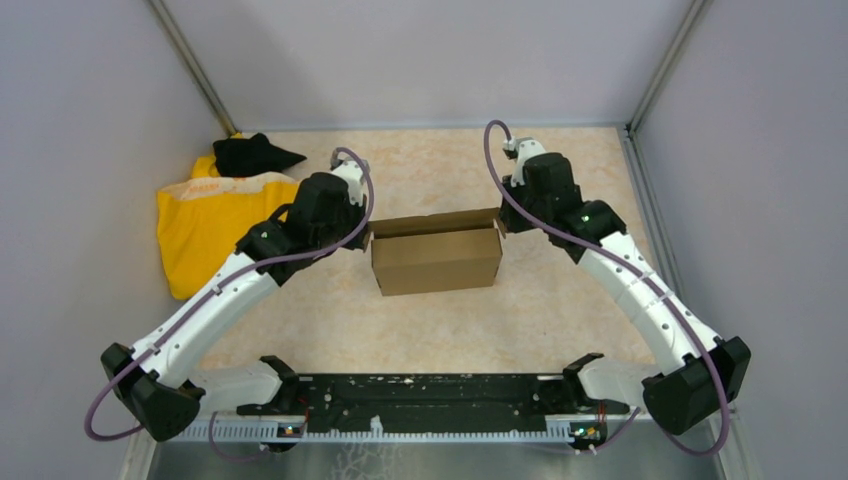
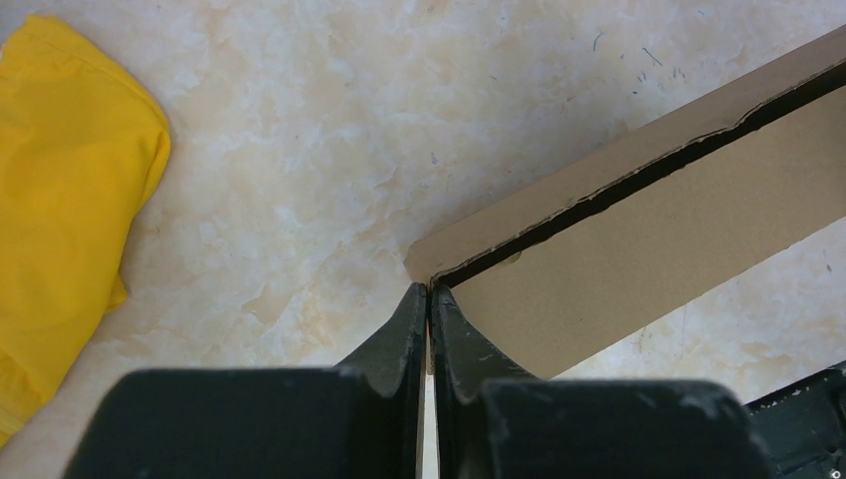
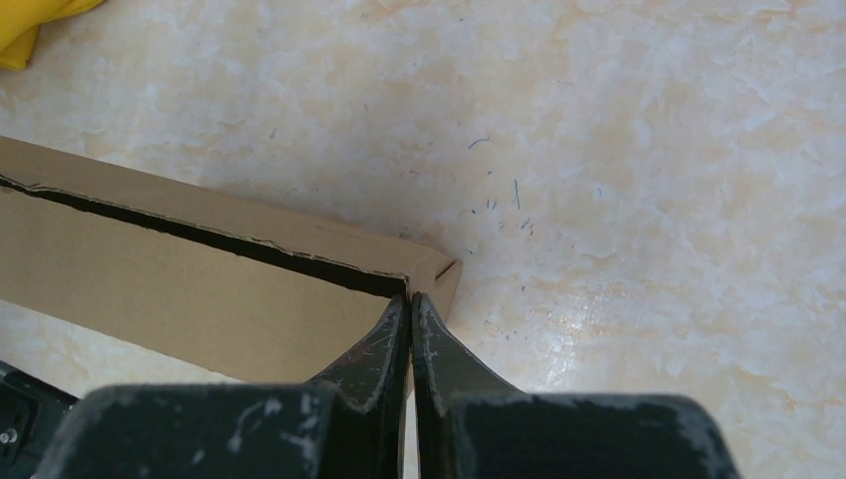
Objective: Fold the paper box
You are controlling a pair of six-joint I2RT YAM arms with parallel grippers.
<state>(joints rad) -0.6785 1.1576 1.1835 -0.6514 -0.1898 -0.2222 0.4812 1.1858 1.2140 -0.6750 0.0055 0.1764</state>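
The paper box (image 1: 437,258) is an open-topped brown cardboard box mid-table, with a dark gap along its far top edge. My left gripper (image 1: 366,236) is shut on the box's left end wall; in the left wrist view the gripper (image 2: 429,291) pinches a thin cardboard edge of the box (image 2: 638,220). My right gripper (image 1: 503,222) is shut on the right end wall; in the right wrist view the gripper (image 3: 410,299) clamps the corner of the box (image 3: 190,289).
A yellow cloth (image 1: 205,225) lies at the left with a black cloth (image 1: 252,154) on its far end; the yellow cloth also shows in the left wrist view (image 2: 60,200). Grey walls enclose the beige marbled table (image 1: 420,320). A black rail (image 1: 420,400) spans the near edge.
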